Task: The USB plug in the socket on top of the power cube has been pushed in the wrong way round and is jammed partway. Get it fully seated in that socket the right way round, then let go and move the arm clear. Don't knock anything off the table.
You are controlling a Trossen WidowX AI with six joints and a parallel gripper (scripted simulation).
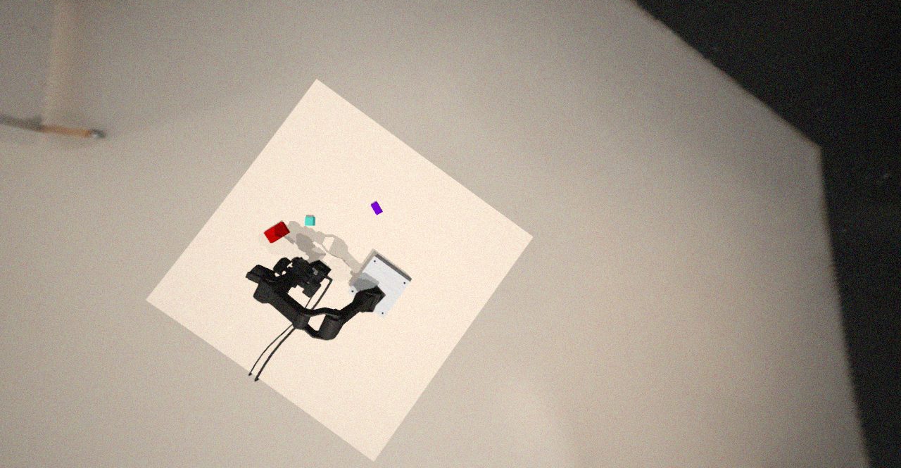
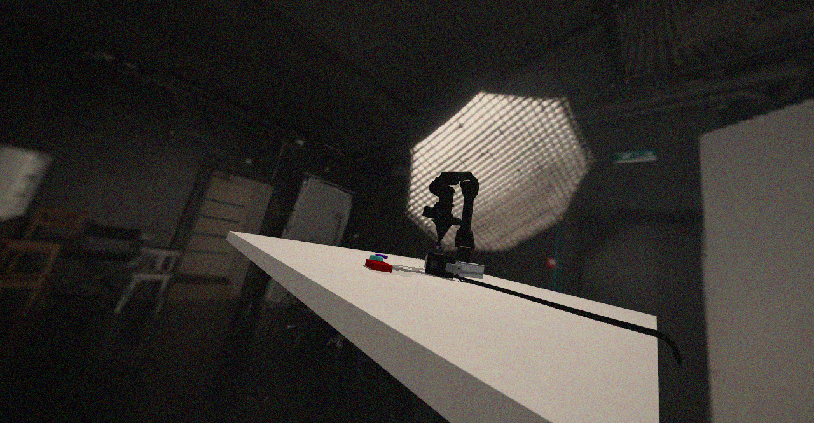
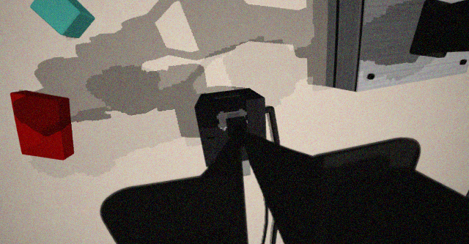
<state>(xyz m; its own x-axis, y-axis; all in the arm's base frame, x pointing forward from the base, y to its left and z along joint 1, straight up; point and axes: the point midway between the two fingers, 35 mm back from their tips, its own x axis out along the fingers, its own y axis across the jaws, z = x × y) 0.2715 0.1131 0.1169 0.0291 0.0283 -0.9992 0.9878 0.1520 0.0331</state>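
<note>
The black power cube (image 3: 210, 134) (image 2: 434, 264) (image 1: 322, 269) stands on the table. A pale metal outline (image 3: 220, 119) shows on its top around the plug's near end. My gripper (image 3: 240, 139) (image 2: 439, 240) points down above the cube and is shut on the small black USB plug (image 3: 236, 124). In the exterior view the fingertips are just above the cube's top. The plug and fingers hide much of the socket, so which way round the plug is and whether its tip is inside cannot be told. In the top view the arm hides the fingertips.
A red box (image 1: 276, 232) (image 2: 378, 264) (image 3: 44, 127) and a teal block (image 1: 310, 220) (image 3: 55, 9) lie beside the cube; a purple block (image 1: 376, 207) lies farther off. The silver base plate (image 1: 395, 286) (image 3: 385, 72) carries the arm. Black cables (image 1: 275, 342) (image 2: 546, 302) run to the table edge.
</note>
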